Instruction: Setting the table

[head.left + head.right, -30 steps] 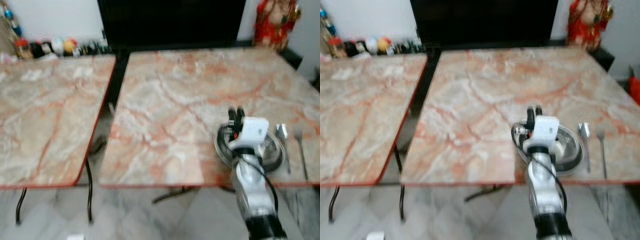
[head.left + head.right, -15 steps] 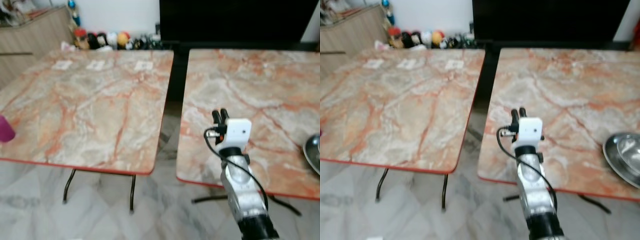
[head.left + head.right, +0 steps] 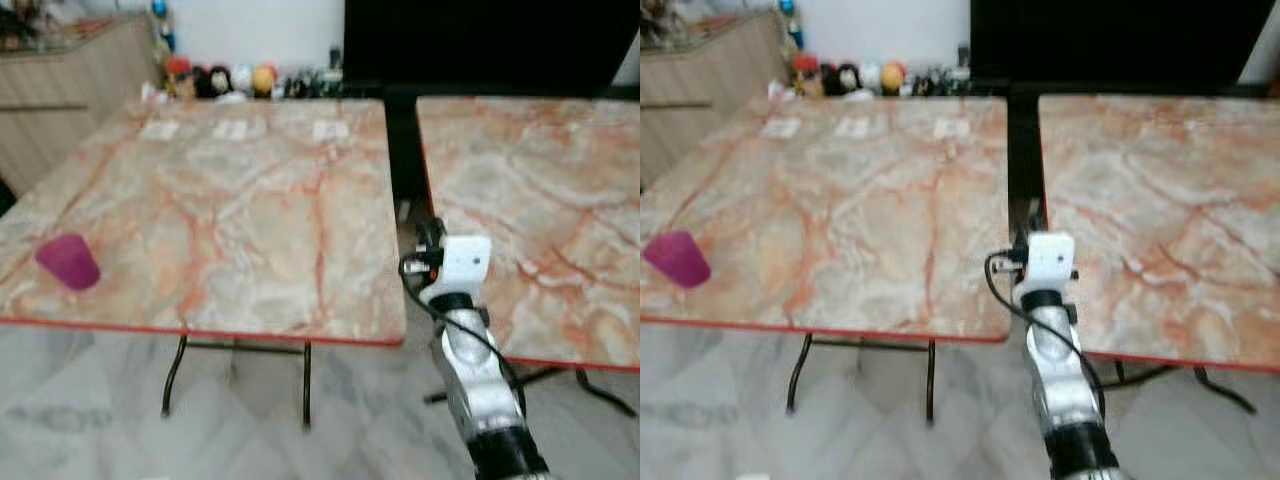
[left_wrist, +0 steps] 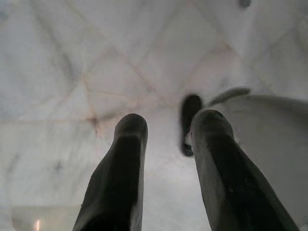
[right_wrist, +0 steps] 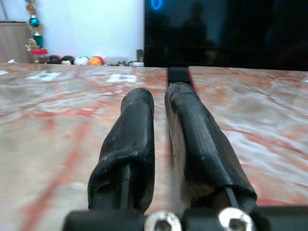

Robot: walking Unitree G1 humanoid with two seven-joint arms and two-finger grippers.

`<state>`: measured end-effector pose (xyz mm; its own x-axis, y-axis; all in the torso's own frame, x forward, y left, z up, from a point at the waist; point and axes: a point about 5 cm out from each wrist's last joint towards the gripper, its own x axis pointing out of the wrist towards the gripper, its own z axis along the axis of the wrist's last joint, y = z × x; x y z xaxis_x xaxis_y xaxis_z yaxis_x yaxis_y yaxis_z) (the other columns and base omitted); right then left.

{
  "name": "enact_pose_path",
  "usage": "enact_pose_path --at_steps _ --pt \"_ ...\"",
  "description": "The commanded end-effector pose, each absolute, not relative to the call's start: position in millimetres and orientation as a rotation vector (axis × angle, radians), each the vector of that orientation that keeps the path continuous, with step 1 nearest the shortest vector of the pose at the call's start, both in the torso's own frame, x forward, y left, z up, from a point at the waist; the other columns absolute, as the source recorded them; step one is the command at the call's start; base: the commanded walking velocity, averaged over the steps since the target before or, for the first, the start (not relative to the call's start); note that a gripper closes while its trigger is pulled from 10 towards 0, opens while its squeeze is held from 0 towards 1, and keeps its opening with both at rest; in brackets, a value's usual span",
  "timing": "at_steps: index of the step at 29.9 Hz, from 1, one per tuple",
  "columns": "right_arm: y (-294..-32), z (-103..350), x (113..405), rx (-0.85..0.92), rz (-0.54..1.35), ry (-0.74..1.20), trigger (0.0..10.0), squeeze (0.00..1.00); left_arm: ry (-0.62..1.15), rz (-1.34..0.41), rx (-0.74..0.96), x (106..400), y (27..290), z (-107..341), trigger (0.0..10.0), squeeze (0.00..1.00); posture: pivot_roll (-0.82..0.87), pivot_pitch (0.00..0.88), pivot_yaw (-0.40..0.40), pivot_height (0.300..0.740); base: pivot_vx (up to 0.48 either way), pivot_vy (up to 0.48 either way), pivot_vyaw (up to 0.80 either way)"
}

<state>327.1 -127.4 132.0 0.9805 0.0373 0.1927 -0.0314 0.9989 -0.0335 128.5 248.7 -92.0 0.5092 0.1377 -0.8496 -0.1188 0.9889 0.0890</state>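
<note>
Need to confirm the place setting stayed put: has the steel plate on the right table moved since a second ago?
Cannot tell. The camera swung left: the gap between the tables now sits right of centre, so the plate's spot has left the picture.

Head stereo looking down on two marble tables (image 3: 230,220), wrist cameras along fingers

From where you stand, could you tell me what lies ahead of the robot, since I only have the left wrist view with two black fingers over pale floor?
Observer: Two marble-patterned tables stand side by side; the left table is nearest the centre.
Operator: Thank you. Is anything on it to pick up?
Observer: A purple cup sits near its front left edge, with nothing close beside it.
Operator: And where is the right arm?
Observer: The right gripper is raised in front of the gap between the left table and the right table, its fingers nearly together and holding nothing.
</note>
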Motion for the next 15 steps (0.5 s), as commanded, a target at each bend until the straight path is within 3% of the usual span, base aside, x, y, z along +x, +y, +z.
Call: enact_pose_path --at_steps 1,15 --pt "-114.8 134.9 328.8 -0.019 0.071 -0.197 10.0 0.00 1.032 0.163 0.044 125.8 255.5 -90.9 10.0 0.00 -0.02 0.000 0.014 0.740 0.000 0.480 0.00" --pt "-109.7 135.2 331.8 -0.014 0.089 -0.195 10.0 0.00 1.031 0.164 0.041 124.7 253.9 -91.6 10.0 0.00 -0.02 0.000 0.011 0.740 0.000 0.480 0.00"
